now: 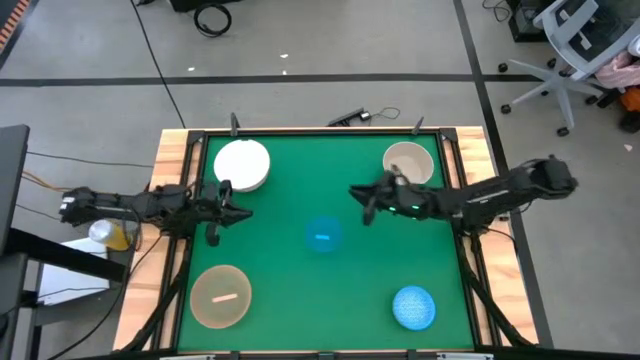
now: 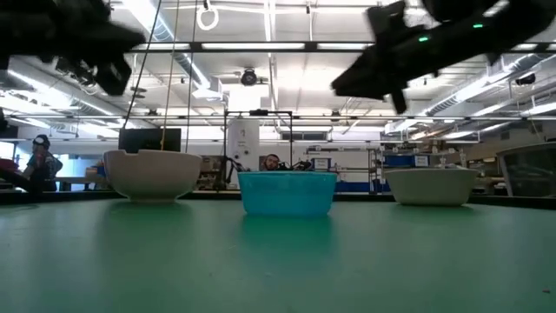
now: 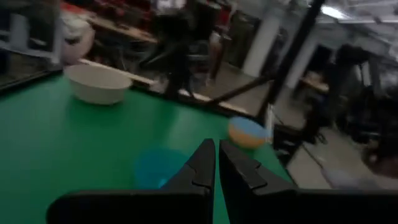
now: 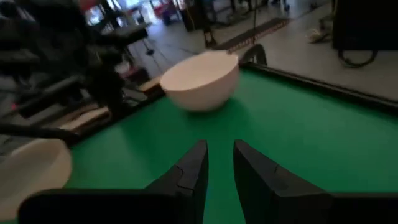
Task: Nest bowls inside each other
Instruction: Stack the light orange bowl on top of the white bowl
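Nothing is nested yet. Lower right sits the speckled blue bowl [image 1: 414, 306], lower left the peach bowl [image 1: 221, 296], mid-frame the dark blue bowl [image 1: 322, 236], farther up the white bowl [image 1: 242, 165] and cream bowl [image 1: 408, 163]. Left gripper [image 1: 240, 212] clenched empty; right gripper [image 1: 355, 193] slightly parted, empty. Next, I reckon: open and grasp a rim.

Overhead looks straight down, low looks level across the table [image 1: 300, 290]; both share it.

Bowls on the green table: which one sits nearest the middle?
The translucent dark blue bowl; the other four each sit towards a corner, and it alone lies between the two arms.
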You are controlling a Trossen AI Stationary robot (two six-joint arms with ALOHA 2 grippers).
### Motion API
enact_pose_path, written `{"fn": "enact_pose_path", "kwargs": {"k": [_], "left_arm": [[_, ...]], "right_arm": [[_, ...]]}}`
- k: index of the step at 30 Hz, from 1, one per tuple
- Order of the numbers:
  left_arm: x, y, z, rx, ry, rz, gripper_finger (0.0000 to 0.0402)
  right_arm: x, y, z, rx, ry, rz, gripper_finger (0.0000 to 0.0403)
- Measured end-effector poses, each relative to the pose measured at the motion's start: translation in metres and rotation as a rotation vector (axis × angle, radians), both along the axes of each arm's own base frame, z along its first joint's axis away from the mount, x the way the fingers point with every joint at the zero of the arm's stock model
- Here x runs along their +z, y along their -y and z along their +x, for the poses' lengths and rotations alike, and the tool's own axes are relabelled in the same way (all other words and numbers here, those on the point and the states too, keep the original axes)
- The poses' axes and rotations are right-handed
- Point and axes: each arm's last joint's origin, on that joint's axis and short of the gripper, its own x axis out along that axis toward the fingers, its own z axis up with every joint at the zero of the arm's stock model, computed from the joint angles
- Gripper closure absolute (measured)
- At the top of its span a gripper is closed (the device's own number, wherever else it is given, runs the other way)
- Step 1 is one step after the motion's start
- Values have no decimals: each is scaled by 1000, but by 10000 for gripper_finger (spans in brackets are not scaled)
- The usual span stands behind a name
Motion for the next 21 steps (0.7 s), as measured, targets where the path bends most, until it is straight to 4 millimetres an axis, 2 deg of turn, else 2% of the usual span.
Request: {"fn": "enact_pose_path", "kwargs": {"k": [2,6,12,16,21], "left_arm": [[11,4,1,-18,-145,19,376],[17,12,2,-19,-465,2,376],[17,31,12,-85,-718,-37,365],[11,45,15,-150,-837,-39,320],[2,57,16,-182,-935,-49,244]], "right_arm": [[-2,2,19,53,-19,25,320],[-9,0,48,161,-50,70,320],[-15,-7,83,255,-80,43,319],[-16,-19,110,304,-87,0,303],[-18,-35,145,351,-113,-34,261]]}}
